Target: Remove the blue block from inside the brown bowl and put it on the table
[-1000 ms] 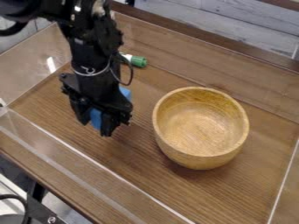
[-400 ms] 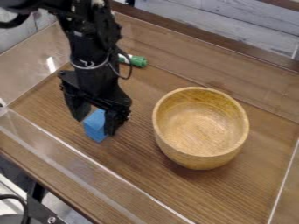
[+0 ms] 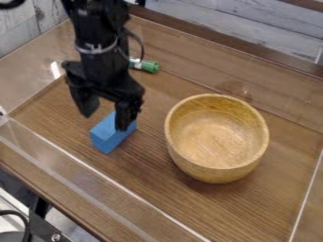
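The blue block (image 3: 110, 139) lies on the table (image 3: 190, 198), left of the brown bowl (image 3: 218, 137), whose hollow holds nothing. My gripper (image 3: 106, 112) hangs just above the block, pointing straight down. Its two black fingers (image 3: 127, 116) stand wide apart and hold nothing. The block shows in part below them, untouched.
A green-and-white marker (image 3: 145, 67) lies on the table behind the arm. Low clear plastic walls (image 3: 51, 156) edge the tabletop at the front left and the right.
The jaws have opened and let go of the blue block, which now rests on the table. The gripper has risen a little above it.
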Controlling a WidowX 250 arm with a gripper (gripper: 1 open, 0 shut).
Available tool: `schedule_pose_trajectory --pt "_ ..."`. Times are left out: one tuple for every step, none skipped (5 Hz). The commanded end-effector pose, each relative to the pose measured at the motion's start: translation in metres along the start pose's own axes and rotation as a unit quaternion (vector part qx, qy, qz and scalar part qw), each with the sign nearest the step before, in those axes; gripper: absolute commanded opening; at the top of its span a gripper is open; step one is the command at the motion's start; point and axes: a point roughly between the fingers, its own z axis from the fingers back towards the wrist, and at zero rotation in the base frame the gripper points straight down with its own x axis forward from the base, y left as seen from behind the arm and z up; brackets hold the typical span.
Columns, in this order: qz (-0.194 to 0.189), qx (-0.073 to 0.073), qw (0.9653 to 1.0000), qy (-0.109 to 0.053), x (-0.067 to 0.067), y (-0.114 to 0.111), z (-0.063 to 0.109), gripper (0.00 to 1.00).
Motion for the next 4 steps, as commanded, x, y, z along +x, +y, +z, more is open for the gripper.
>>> schedule_pose_trajectory --pt "0.006 -0.008 0.9988 -0.049 0.02 0.003 0.037 1.0" --pt "0.017 -0.023 0.9977 -0.062 0.03 0.002 0.072 1.0" --pt "0.018 -0.034 0.9967 -0.072 0.034 0.0 0.095 1.0" --pt "0.011 -0.037 0.996 -0.08 0.029 -0.001 0.093 1.0"
